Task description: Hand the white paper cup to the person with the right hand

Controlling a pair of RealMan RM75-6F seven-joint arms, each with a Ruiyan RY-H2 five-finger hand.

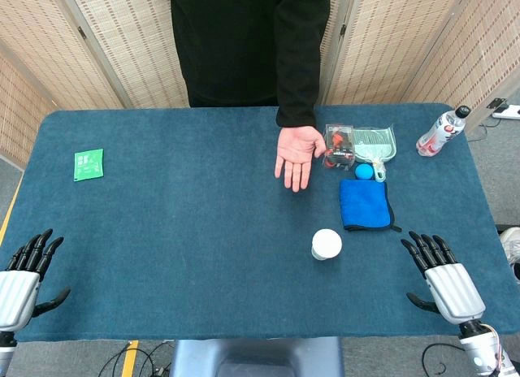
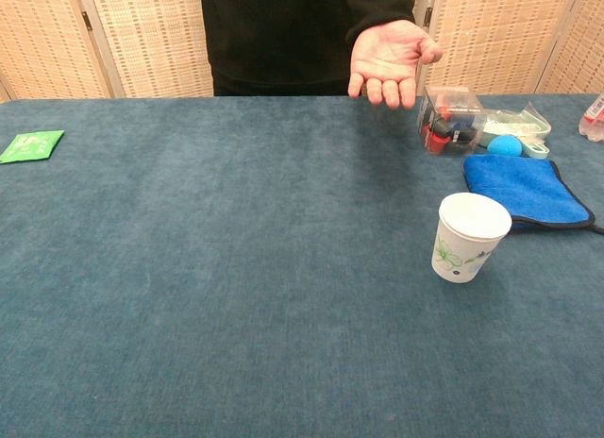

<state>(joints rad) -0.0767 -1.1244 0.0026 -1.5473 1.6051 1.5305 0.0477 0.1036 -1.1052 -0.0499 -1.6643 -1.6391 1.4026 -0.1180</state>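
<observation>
The white paper cup [image 1: 327,244] [image 2: 466,236] stands upright on the blue table, right of centre, with a faint floral print on its side. My right hand [image 1: 443,278] rests at the table's near right edge, fingers spread, holding nothing, well to the right of the cup. At the near left edge lies my left hand [image 1: 24,273], open too. Neither hand shows in the chest view. The person's open palm [image 1: 297,154] [image 2: 390,59] is held out over the far middle of the table, beyond the cup.
A folded blue cloth [image 1: 365,203] [image 2: 522,189] lies just behind the cup. Behind it are a blue ball [image 1: 364,171], a clear packet [image 1: 340,146] and a pale green dustpan [image 1: 375,141]. A bottle [image 1: 441,132] stands far right; a green sachet [image 1: 88,164] lies far left.
</observation>
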